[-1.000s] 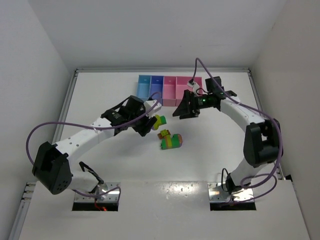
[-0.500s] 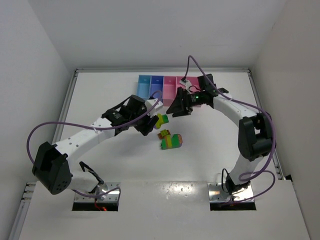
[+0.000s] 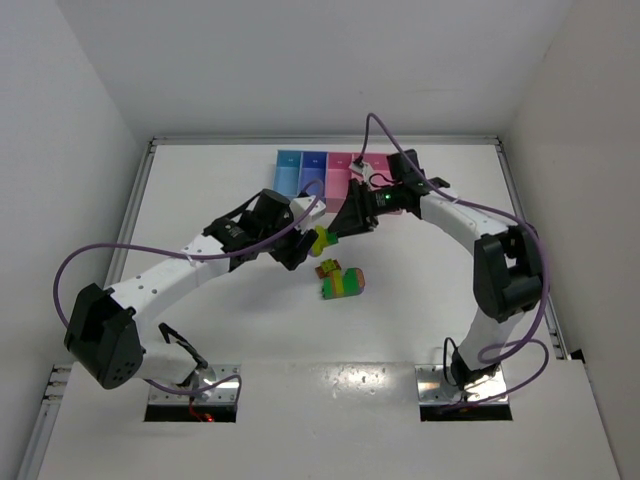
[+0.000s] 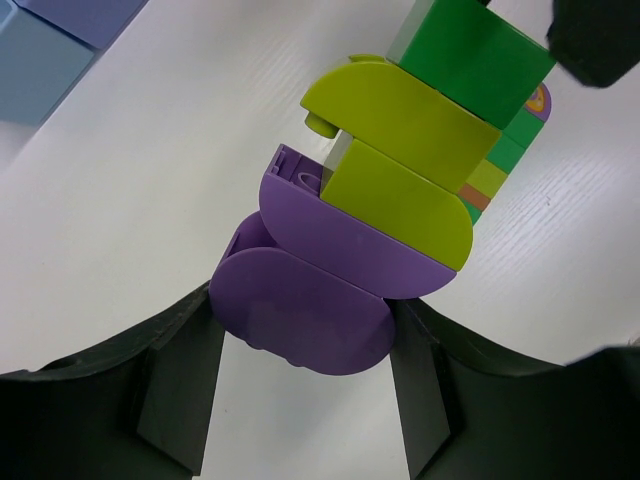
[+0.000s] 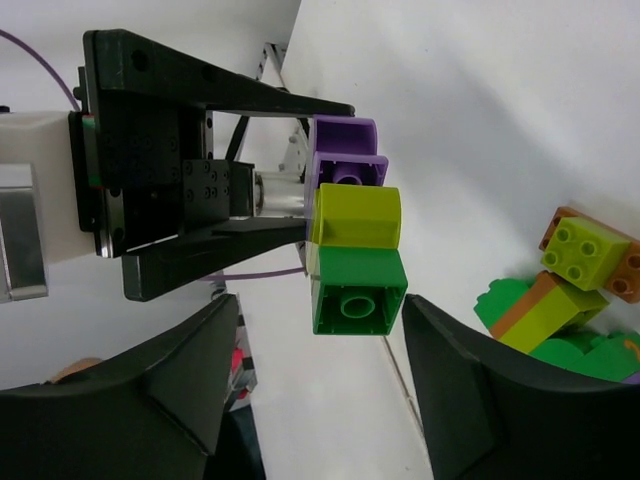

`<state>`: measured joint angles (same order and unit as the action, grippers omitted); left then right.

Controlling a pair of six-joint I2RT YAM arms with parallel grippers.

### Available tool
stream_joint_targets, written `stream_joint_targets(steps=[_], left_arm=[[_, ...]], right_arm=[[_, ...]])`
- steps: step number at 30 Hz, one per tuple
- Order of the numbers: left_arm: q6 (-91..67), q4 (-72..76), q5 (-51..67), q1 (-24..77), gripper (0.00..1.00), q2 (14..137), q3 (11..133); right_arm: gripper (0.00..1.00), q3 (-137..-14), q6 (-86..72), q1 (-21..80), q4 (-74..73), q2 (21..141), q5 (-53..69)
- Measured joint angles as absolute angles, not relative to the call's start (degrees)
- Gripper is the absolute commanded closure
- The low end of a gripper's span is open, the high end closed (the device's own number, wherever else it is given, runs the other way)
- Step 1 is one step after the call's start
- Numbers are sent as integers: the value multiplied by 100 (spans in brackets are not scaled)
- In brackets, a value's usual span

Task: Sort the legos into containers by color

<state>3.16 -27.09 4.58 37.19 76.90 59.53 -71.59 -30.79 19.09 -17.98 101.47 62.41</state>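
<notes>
Worry: right fingers [image 5: 190, 380], open astride the green brick [image 5: 358, 290], could close off-centre and wrench the stack [image 3: 321, 240] from left fingers [image 4: 170, 380] clamped on its purple brick [image 4: 300, 320] above the bench [image 3: 200, 180], near the containers [image 3: 300, 172].

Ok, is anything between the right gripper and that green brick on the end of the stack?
Nothing visible. The green brick sits at the free end of the stack, between the right gripper's open fingers. The left gripper holds only the purple end, on the far side.
</notes>
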Motion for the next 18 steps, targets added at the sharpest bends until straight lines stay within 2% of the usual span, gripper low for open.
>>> stream_joint_targets(steps=[2, 6, 8, 9, 11, 12, 15, 18], left_arm=[[292, -2707, 456, 3719, 86, 7690, 5975], [246, -2657, 456, 3719, 86, 7690, 6045], [237, -2637, 449, 3719, 86, 7690, 6055], [231, -2637, 447, 3719, 86, 7690, 6058], [233, -2648, 421, 3719, 86, 7690, 6058], [231, -2650, 412, 3719, 86, 7693, 6058], [228, -2622, 401, 3721, 86, 7693, 6058], [233, -2613, 381, 3721, 87, 7693, 6051]], right_arm=[[43, -7159, -3094, 1931, -1787, 10195, 6276], [47, -7159, -3127, 2016, -1747, 10339, 6329], [53, -7159, -3129, 2056, -1726, 10405, 6344], [63, -7159, -3129, 2071, -1712, 10431, 6359], [73, -7159, -3170, 2080, -1673, 10471, 6405], [84, -7159, -3197, 2080, -1669, 10479, 6414], [99, -7159, -3197, 2078, -1647, 10488, 6462], [100, -7159, -3197, 2067, -1638, 10488, 6466]])
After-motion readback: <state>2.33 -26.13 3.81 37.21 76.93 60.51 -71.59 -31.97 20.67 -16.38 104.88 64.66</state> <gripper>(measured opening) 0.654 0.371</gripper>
